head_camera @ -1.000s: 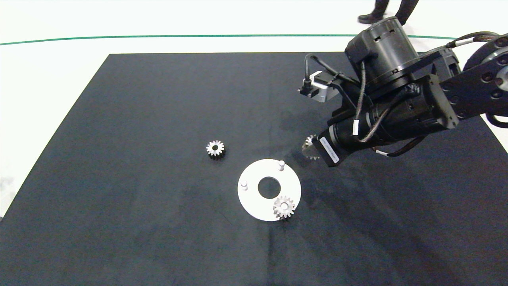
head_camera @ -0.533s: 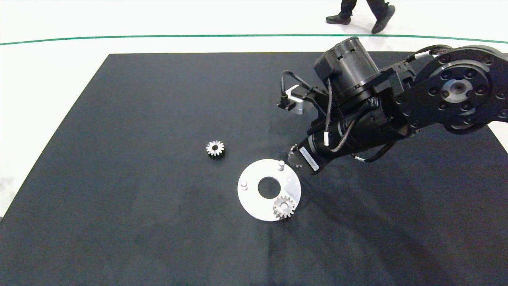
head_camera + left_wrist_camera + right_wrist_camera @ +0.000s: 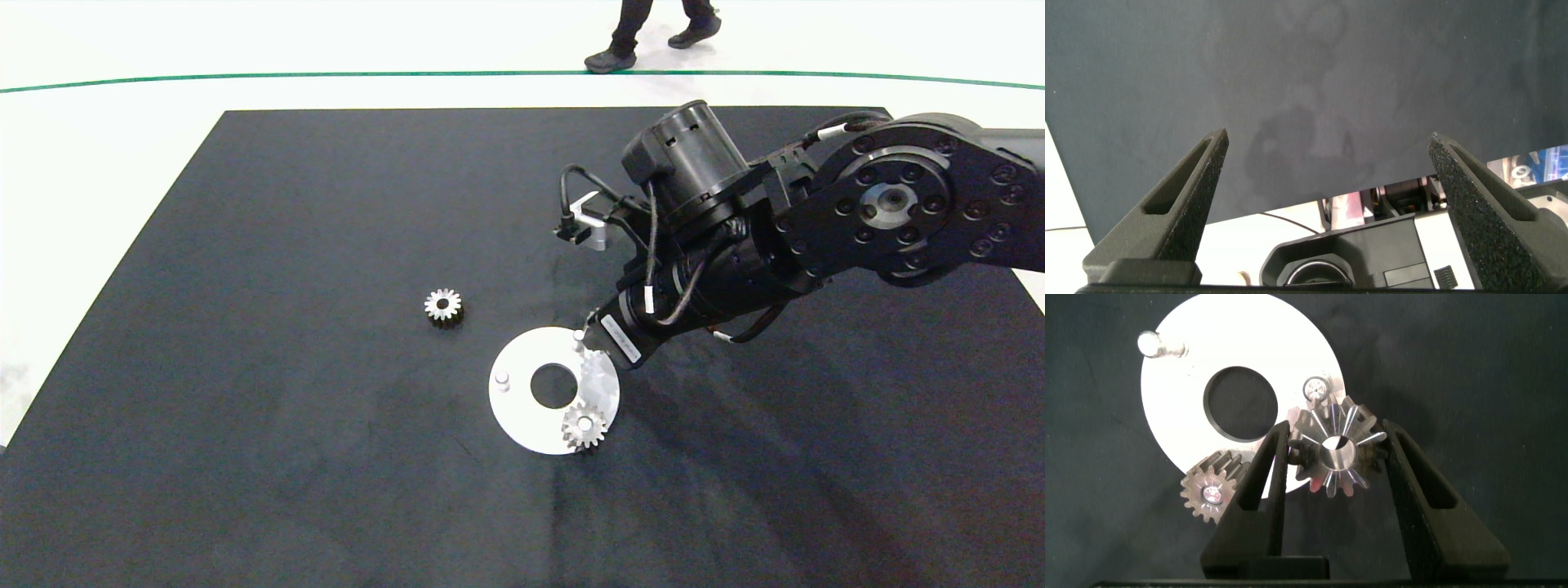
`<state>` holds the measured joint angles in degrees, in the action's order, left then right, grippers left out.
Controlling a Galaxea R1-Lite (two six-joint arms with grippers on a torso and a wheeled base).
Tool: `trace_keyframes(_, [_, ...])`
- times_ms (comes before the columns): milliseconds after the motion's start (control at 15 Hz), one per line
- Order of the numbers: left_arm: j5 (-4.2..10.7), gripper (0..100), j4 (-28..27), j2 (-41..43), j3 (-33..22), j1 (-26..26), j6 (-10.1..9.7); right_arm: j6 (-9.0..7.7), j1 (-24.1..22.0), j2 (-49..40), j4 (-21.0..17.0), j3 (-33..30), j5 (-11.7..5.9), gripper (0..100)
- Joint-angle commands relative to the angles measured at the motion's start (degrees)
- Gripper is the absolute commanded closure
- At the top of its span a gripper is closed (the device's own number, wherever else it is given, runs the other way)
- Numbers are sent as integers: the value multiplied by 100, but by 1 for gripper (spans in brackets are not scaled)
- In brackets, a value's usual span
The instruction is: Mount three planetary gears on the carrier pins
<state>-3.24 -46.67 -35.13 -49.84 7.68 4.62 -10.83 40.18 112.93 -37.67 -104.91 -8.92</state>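
**A:** The right gripper (image 3: 1333,453) hangs over the far right edge of the white disc (image 3: 522,425), its two black fingers clamped on one of the planetary gears (image 3: 1333,449), gripped by its toothed rim from either side. What does the wrist camera show of the pin?

**B:** The held gear sits just beside the nearest of the carrier pins (image 3: 1315,387), its bore clear of the pin's tip and not on it. In the head view that pin (image 3: 579,336) stands at the disc's far rim, right at the end of the right arm (image 3: 735,261), which reaches in from the right edge of the black mat (image 3: 286,245).

**A:** And the other gears?

**B:** One gear (image 3: 583,426) is already seated on a pin at the disc's near right rim; the pin's top shows through its bore in the right wrist view (image 3: 1212,493). A third gear (image 3: 443,306) lies flat on the mat, well apart from the disc, to its far left. The pin (image 3: 503,379) on the disc's left side stands bare.

**A:** The left gripper?

**B:** Its fingers (image 3: 1176,204) are spread wide over bare mat near the mat's edge, holding nothing. A person's legs (image 3: 645,33) show on the pale floor beyond the mat.
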Motion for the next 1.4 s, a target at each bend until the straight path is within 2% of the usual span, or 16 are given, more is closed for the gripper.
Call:
trace_keyframes(67, [-1, 0, -27, -2, 0, 5, 4, -7, 7, 53, -21, -56, -13, 90])
trace_keyframes(1400, [-1, 0, 61, -2, 44, 85, 4, -7, 78, 431, -4, -425, -22, 90])
